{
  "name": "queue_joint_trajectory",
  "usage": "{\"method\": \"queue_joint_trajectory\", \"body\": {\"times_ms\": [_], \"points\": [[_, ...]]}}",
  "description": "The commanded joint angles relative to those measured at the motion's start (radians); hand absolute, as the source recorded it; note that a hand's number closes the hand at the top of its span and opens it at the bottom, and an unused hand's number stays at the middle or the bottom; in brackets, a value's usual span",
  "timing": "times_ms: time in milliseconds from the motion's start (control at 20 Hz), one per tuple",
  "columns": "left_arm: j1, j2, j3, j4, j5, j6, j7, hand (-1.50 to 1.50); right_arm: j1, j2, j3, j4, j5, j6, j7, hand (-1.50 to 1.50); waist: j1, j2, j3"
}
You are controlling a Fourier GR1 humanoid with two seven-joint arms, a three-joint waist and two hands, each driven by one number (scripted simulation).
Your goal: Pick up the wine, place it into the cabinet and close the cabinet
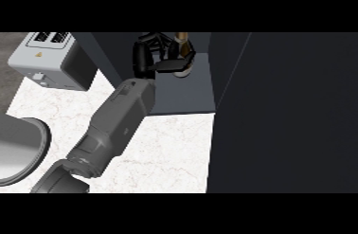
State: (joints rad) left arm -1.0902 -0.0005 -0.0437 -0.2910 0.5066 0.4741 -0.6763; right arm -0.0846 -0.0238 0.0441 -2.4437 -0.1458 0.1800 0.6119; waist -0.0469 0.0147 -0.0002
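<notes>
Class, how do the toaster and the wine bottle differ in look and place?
The toaster is a grey box; the bottle is slim with a brown neck. The toaster stands free on the counter; the bottle is inside the cabinet, with the left hand curled round it.

counter (168, 148): pale marble | toaster (49, 58): far left | grey round object (17, 150): left edge | cabinet (183, 96): rear, right

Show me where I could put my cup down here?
The counter is bare between the arm and the cabinet door, and in a smaller strip between the toaster and the round grey thing. The cabinet floor in front of the wine is bare too. It is crowded at the back, where the left hand curls round the wine.
</notes>
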Motion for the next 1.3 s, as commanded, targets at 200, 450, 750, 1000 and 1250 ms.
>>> {"method": "queue_joint_trajectory", "body": {"times_ms": [200,450,750,1000,1250], "points": [[-0.035,0.041,0.083,0.076,0.048,-0.095,-0.018,1.5,0.0,0.022,0.039,-0.071,-0.023,-0.026,0.041,-1.5,-0.008,0.004,-0.001],[-0.01,0.014,0.084,0.116,0.027,-0.084,-0.093,1.5,0.033,0.023,0.067,-0.063,-0.007,0.001,-0.001,-1.5,-0.01,0.005,-0.001],[-0.061,0.033,0.093,0.164,0.013,-0.059,-0.061,-1.5,0.019,0.016,0.049,-0.052,-0.007,-0.01,0.005,-1.5,-0.026,0.011,-0.001],[-0.073,0.019,0.074,0.19,-0.021,0.009,-0.059,-1.5,0.008,0.007,0.048,-0.111,-0.032,-0.022,0.067,-1.5,-0.023,0.005,-0.001],[-0.052,0.063,0.066,0.215,-0.042,-0.025,-0.047,-1.5,-0.012,0.007,0.02,-0.029,-0.037,-0.004,0.002,-1.5,-0.021,0.012,0.0]]}}
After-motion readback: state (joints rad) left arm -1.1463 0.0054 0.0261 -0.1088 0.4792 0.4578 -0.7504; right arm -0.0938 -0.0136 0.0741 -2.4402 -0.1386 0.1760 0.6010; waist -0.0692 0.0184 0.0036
